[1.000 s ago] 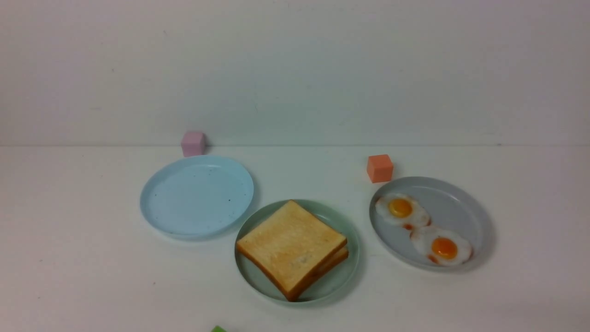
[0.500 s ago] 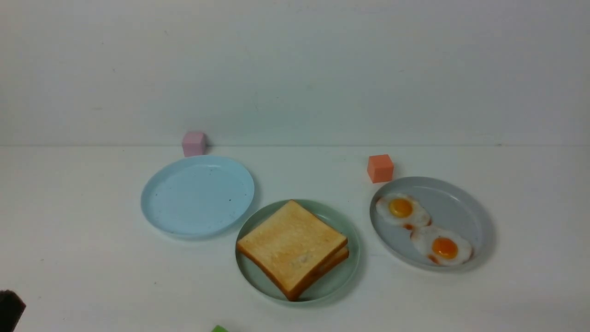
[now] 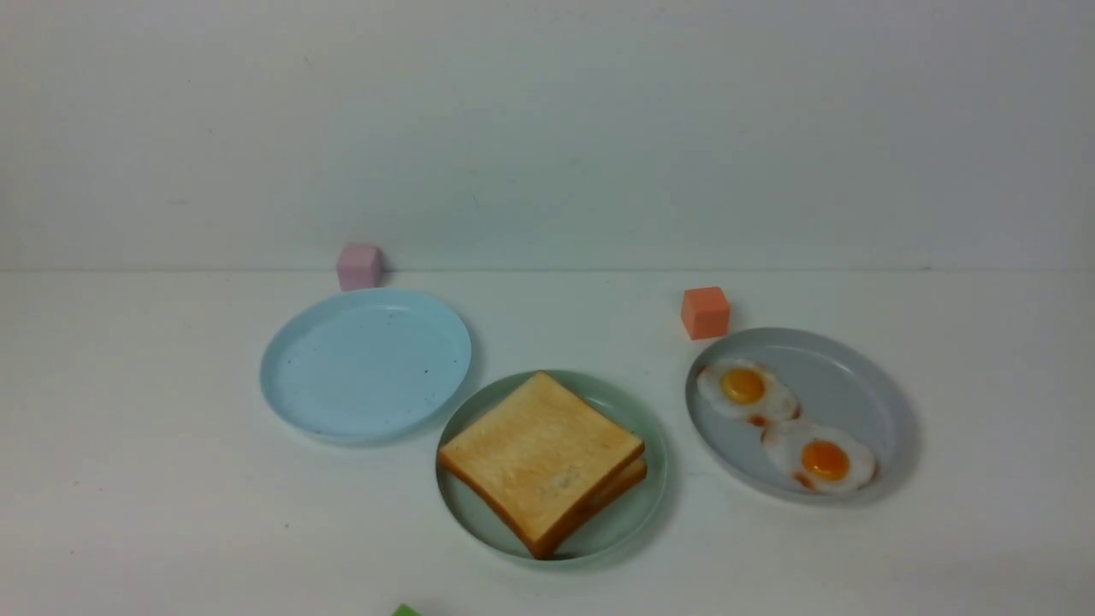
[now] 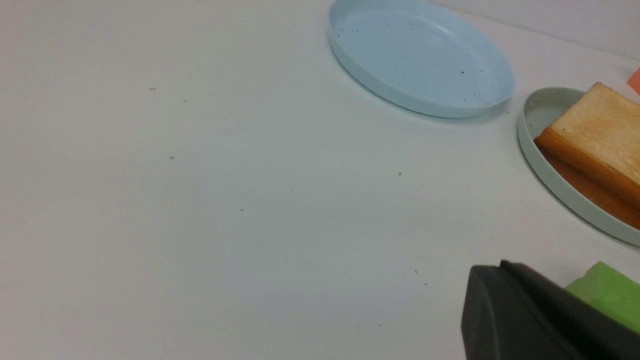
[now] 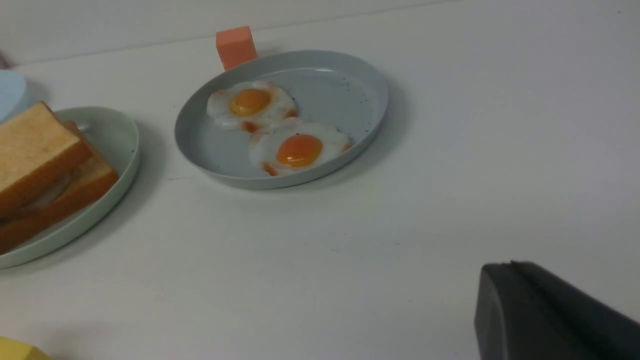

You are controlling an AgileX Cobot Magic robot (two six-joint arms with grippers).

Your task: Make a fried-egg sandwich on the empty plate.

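Two golden toast slices (image 3: 541, 449) lie stacked on the pale mint-green plate (image 3: 479, 522) at the front middle. In the right wrist view a pale sliver (image 5: 52, 192) shows between the slices (image 5: 35, 145); I cannot tell whether it is an egg. The stack also shows in the left wrist view (image 4: 600, 125). Neither gripper is in the front view. My left gripper (image 4: 502, 265) is shut and empty, low over the table and well short of the plates. My right gripper (image 5: 510, 265) is shut and empty, short of the grey plate.
A grey plate (image 3: 855, 368) at the right holds two fried eggs (image 3: 742, 387) (image 3: 823, 460). A light blue plate (image 3: 366, 364) lies bare at the left. There are a pink cube (image 3: 358, 266), an orange cube (image 3: 706, 312), a green block (image 4: 605, 295) and a yellow object (image 5: 20, 350).
Half a second ago a dark part of the left arm showed at the front view's lower left edge; it is out of that view now. Plates and food have not moved.
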